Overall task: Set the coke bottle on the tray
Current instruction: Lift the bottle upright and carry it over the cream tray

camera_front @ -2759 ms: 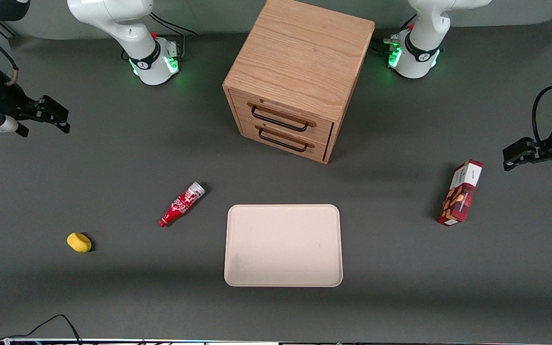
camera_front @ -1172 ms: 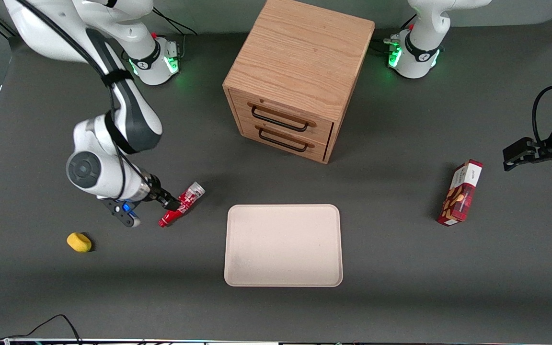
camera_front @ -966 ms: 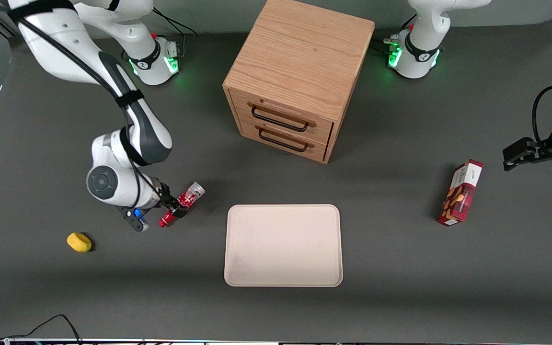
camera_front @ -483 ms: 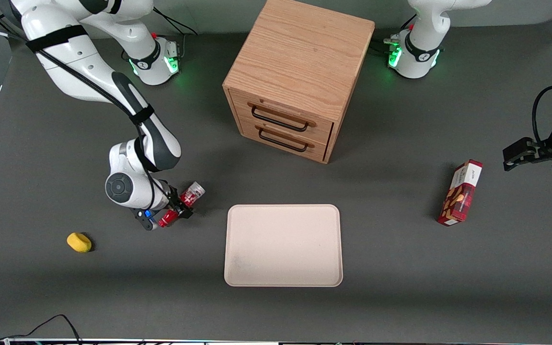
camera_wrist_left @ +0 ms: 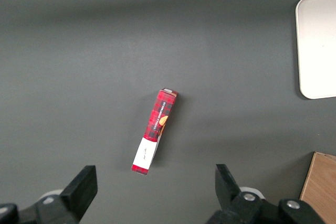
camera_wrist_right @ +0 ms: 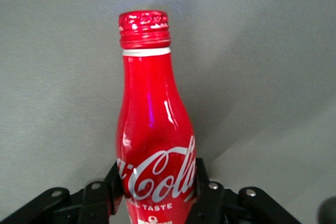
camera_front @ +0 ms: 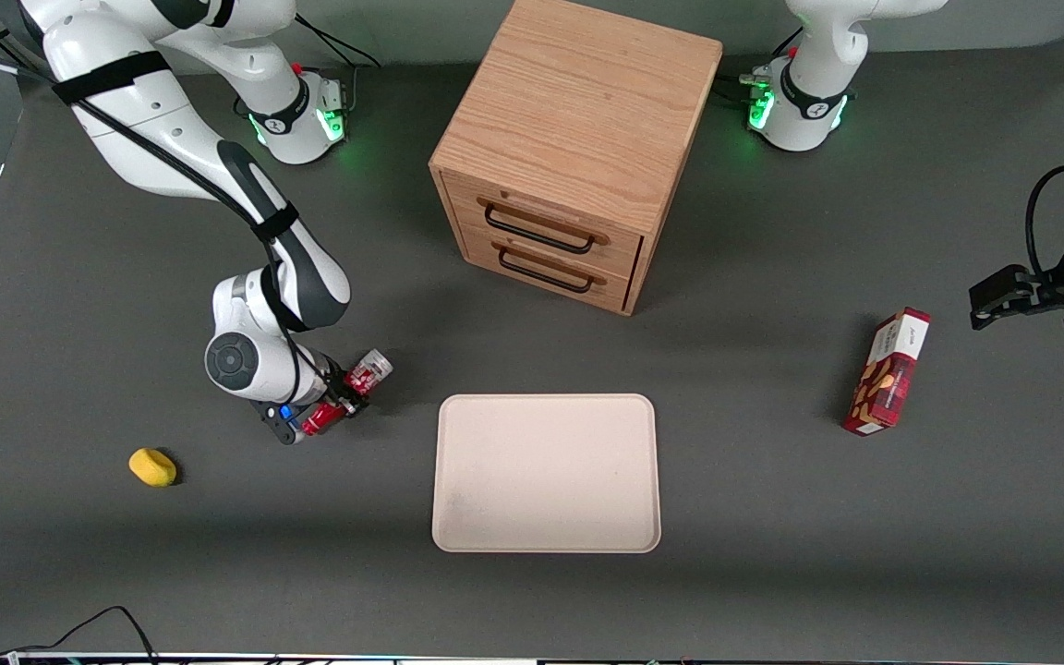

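There is one coke bottle on the dark table, at the left of the centre in the front view. It lies tilted, with the silvery base pointing up toward the cabinet and the red neck pointing down toward the front camera. The gripper of the working arm is low over the middle of the bottle, and its two black fingers press on both sides of the red body, so the pincer is closed on the bottle. In the right wrist view the coke bottle shows its red cap, a white ring under it and the white script logo between the fingers.

There is one tray, cream-beige, in the lower centre of the front view. It lies near the bottle but does not touch it, and nothing is on it.

One wooden cabinet with two drawers stands in the upper centre; each drawer has one dark handle. One red snack box lies at the right of the frame, toward the parked arm's end. One small yellow object lies at the lower left.
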Controlling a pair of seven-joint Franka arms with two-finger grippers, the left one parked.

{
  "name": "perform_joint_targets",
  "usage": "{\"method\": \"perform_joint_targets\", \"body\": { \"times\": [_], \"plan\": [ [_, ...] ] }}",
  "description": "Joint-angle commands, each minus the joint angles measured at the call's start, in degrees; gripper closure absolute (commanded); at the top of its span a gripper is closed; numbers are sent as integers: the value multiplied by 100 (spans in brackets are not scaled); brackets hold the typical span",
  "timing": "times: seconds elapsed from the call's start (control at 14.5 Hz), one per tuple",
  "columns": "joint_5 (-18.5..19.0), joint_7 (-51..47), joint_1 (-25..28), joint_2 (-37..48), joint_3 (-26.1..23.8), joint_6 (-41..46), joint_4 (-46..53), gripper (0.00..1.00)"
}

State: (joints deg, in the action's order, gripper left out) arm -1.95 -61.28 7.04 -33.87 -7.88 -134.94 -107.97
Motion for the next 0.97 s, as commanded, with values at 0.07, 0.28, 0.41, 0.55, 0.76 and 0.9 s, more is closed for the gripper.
{"method": "perform_joint_targets", "body": {
  "times": [0.07, 0.28, 0.41, 0.55, 0.76, 0.9],
  "plan": [
    [632, 220, -1, 363, -38, 344, 476, 100],
    [669, 1027, 26, 119, -126, 1072, 1695, 100],
    [678, 1407, 183, -285, -179, 1906, 2924, 100],
    [669, 1609, 368, -654, -301, 2401, 3954, 100],
    [652, 3283, 386, -1277, -723, 2289, 4756, 100],
    [643, 3876, 386, -1832, -1013, 1991, 5083, 100]
  ]
}}
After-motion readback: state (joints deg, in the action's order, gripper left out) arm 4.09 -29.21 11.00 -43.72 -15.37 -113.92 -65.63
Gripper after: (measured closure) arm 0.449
